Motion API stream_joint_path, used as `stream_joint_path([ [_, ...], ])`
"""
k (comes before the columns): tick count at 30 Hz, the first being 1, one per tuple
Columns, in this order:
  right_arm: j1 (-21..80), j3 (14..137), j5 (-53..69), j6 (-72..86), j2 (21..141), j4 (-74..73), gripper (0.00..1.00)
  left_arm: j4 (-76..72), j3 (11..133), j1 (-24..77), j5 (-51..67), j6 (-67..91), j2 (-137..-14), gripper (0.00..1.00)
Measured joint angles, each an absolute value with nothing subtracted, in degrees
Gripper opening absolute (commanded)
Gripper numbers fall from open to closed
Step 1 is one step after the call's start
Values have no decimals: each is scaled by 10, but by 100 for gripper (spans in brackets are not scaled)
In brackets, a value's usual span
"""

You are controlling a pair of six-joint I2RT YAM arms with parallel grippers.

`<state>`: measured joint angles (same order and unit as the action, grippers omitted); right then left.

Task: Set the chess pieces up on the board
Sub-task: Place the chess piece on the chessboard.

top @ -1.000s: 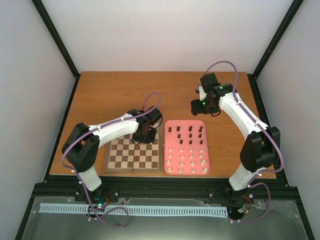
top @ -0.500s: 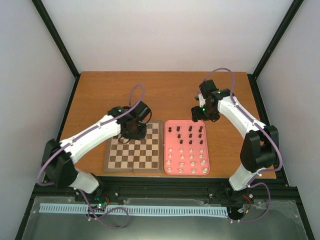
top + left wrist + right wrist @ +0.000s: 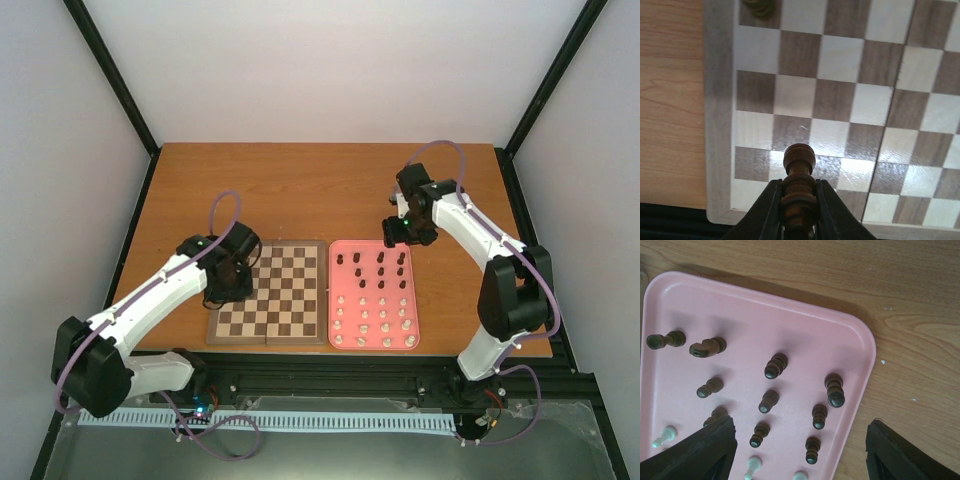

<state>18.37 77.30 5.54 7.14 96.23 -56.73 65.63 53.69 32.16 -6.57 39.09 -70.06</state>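
Chessman (image 3: 799,159), dark, clamped in left pincer (image 3: 798,200), seemingly over board (image 3: 840,100) corner

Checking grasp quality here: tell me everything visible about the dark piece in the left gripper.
The dark brown piece looks like glossy turned wood: a rounded base under stacked ringed collars; its head is toward the gripper. The left gripper is shut on it, black fingers pressing both sides above the base. It hangs over the board near its border, touching nothing else visible.

Lab robot cell: white panels (image 3: 340,60), black framing posts (image 3: 112,75).
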Motion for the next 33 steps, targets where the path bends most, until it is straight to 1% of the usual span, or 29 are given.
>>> stream_joint_path([
  [8, 184, 778, 61, 71, 975, -566, 70, 641, 516, 230, -69, 390, -693, 2],
  [13, 184, 778, 65, 71, 976, -566, 70, 613, 515, 185, -63, 371, -721, 2],
  [21, 184, 778, 65, 71, 977, -566, 70, 574, 522, 163, -57, 348, -771, 2],
  [33, 183, 778, 65, 71, 985, -566, 70, 547, 536, 158, -57, 332, -808, 2],
])
